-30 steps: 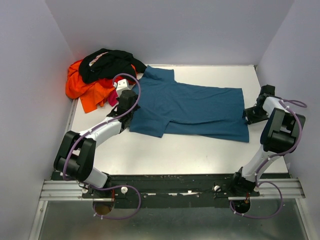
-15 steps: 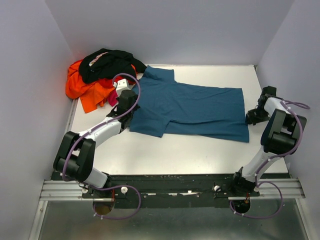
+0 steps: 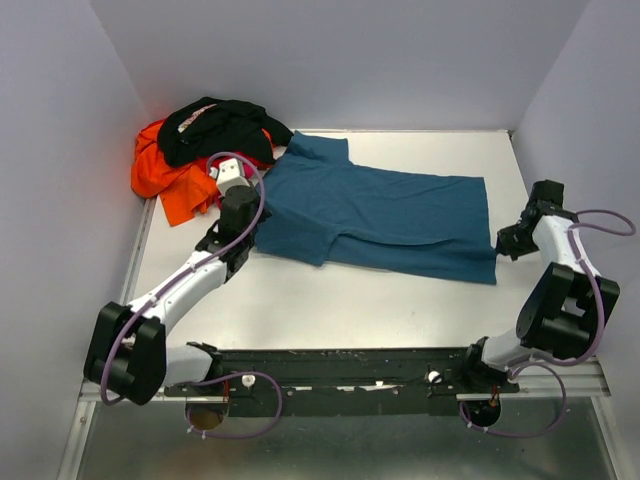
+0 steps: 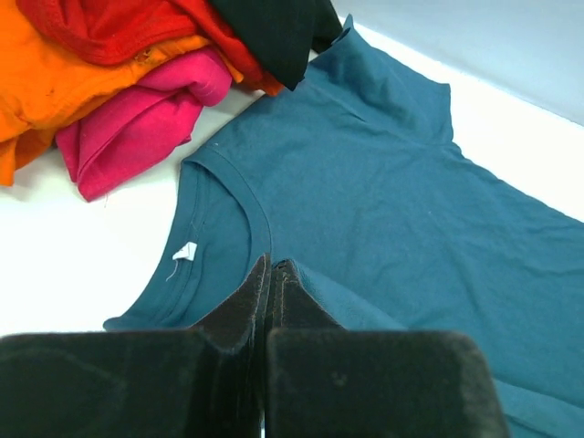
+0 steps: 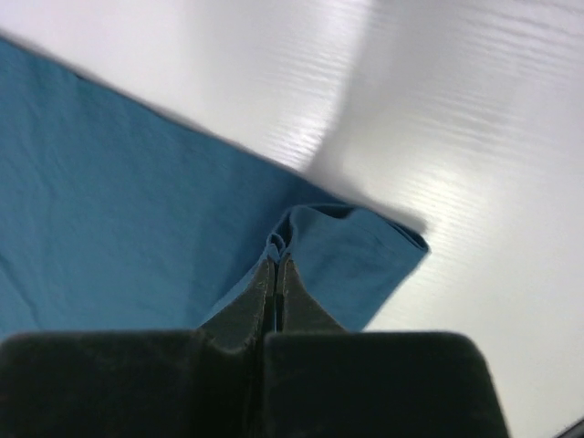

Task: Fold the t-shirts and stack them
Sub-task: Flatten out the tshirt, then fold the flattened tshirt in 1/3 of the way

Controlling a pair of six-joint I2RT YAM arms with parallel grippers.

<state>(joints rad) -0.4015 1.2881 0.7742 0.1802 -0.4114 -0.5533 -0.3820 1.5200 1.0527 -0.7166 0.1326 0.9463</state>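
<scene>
The white table [image 3: 330, 300] sits inside a pale-walled enclosure, with the arm bases at its near edge.

**Position of the work item.** The teal-blue t-shirt [image 3: 390, 215] lies flat on the table. Its long axis runs left to right, with the collar toward the left and the hem toward the right. The remaining t-shirts form a loose pile at the far left corner, just beside the collar. The black t-shirt [image 3: 220, 125] is on top, the orange t-shirt [image 3: 165, 185] is beneath it, and the magenta-pink t-shirt [image 4: 137, 123] shows at the pile's edge.

**Claw state.**
- The left gripper [image 4: 271, 274] is closed, with cloth pinched at the near shoulder next to the collar.
- The right gripper [image 5: 276, 265] is closed, with the hem pinched a little way in from the near corner.

**Governing relation.** Each arm holds the shirt at its own end, a little way in from the near long edge. The body of the garment lies beyond both claws, toward the far wall.

**Probable next step.** A lengthwise fold is likely, drawing the held line toward the near side with the near strip folding under. Both claws would have to travel parallel and level, or the fold line will skew off the long axis
</scene>
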